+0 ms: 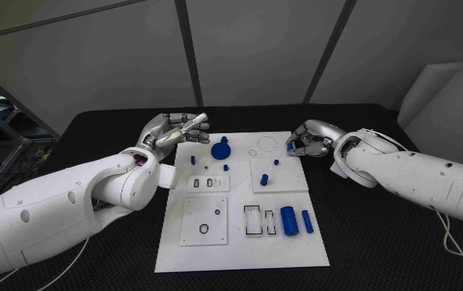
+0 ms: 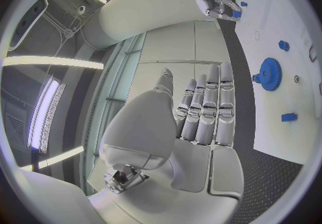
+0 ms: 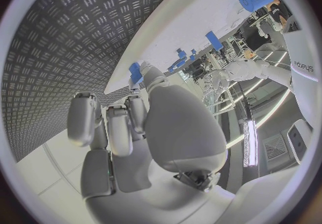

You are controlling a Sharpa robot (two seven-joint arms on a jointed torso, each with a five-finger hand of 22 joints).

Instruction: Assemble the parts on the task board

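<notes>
Head view: left hand hovers off task board's far-left corner, fingers out straight, holding nothing, right hand at far-right edge, fingers curled, grip hard to read; right wrist view: fingertips pinch small blue part, mostly hidden.

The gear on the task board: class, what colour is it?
Blue. The gear shows best in the left wrist view, on the white task board.

The right robot hand curls over a small blue piece, hiding most of it; its shape and the grip cannot be told.
</notes>
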